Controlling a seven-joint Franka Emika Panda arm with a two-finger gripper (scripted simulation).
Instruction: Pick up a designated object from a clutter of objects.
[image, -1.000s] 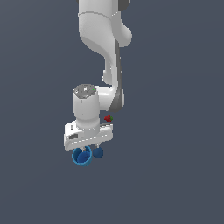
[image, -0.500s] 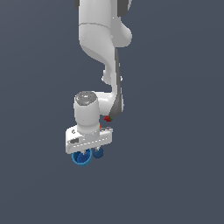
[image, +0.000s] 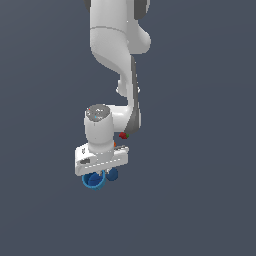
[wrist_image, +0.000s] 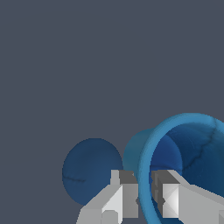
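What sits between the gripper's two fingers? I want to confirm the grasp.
In the wrist view, the blue cup's rim wall runs between the gripper's fingers. The dark blue ball lies outside them.

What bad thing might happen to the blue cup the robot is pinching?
The gripper seems to pinch only the thin rim of the blue cup, one finger inside and one outside, so the cup might swing or slip out. The dark blue ball sits close beside the cup, so a slipping cup might knock it rolling.
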